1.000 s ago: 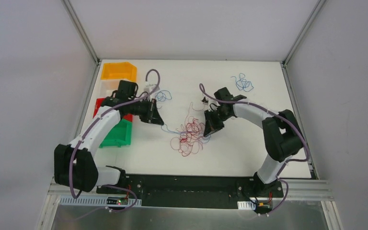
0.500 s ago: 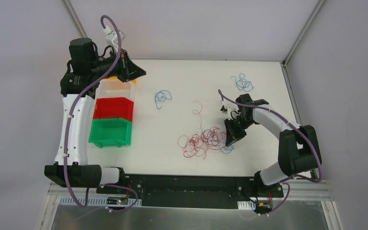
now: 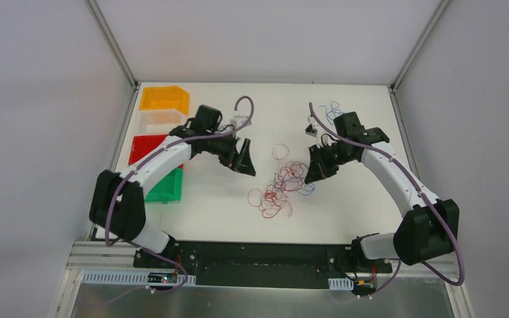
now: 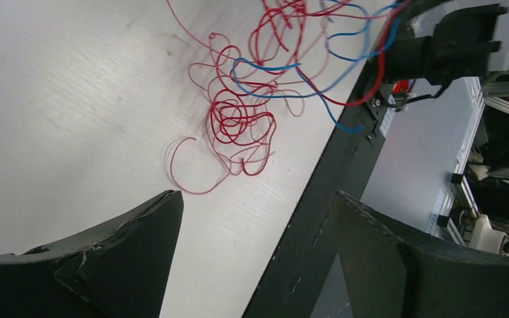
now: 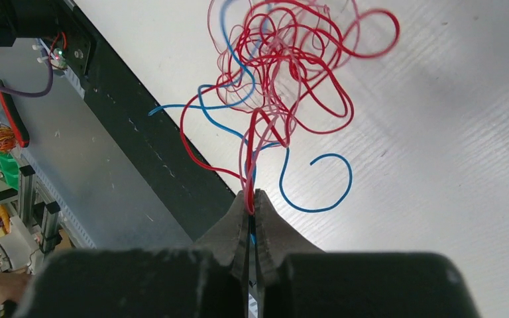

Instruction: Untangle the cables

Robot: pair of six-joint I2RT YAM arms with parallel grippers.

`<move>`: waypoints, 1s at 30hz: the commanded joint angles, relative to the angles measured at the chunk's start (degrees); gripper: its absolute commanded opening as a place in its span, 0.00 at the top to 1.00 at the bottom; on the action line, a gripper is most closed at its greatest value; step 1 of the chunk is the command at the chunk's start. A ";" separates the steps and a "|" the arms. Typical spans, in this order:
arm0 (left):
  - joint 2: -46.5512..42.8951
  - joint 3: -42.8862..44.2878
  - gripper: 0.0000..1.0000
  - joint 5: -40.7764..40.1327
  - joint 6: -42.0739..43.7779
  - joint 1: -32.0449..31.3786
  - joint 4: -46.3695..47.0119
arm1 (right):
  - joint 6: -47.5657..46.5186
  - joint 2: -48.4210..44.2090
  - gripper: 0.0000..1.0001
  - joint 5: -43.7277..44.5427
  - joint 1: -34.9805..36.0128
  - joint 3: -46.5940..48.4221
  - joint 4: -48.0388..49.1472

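The cables (image 3: 282, 187) lie as a tangle of thin red and blue wires on the white table, with a loose red curl (image 3: 280, 151) behind them. My right gripper (image 3: 311, 175) sits at the tangle's right edge. In the right wrist view it (image 5: 252, 199) is shut on red and blue strands that rise from the tangle (image 5: 285, 59). My left gripper (image 3: 245, 163) hovers just left of the tangle, open. Its fingers (image 4: 129, 248) are spread wide with nothing between them, and the tangle (image 4: 238, 119) lies ahead of them. More blue wire (image 3: 332, 107) shows behind the right arm.
Orange (image 3: 164, 98), clear (image 3: 154, 119), red (image 3: 144, 144) and green (image 3: 166, 191) bins stand in a column along the table's left side, partly under the left arm. The black front rail (image 3: 258, 255) runs below the tangle.
My left arm swung down from high above the bins to above the table beside the tangle, and its jaws opened. The right gripper, still shut on strands, rose and lifted them higher.
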 commanded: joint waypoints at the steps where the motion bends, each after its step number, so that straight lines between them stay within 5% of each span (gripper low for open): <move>1: 9.54 -1.73 0.16 -3.43 -5.54 -6.60 14.50 | -2.25 -0.37 1.00 -1.19 0.56 2.14 -3.62; 6: 23.06 -1.19 0.15 -4.36 -15.85 -10.51 29.55 | -2.25 -2.44 1.00 -0.88 1.18 2.75 -3.96; 13: 31.91 -0.06 0.32 2.20 -14.36 -14.73 30.91 | -4.04 -4.15 1.00 2.50 -0.06 3.37 -7.06; 20: 25.84 -3.35 0.98 5.21 -6.66 -14.65 23.35 | -7.92 -6.46 1.00 3.44 -4.19 2.41 -11.21; 30: 2.18 2.33 1.00 5.56 0.07 1.89 5.08 | -27.91 -7.33 1.00 12.66 -18.80 -4.31 -21.81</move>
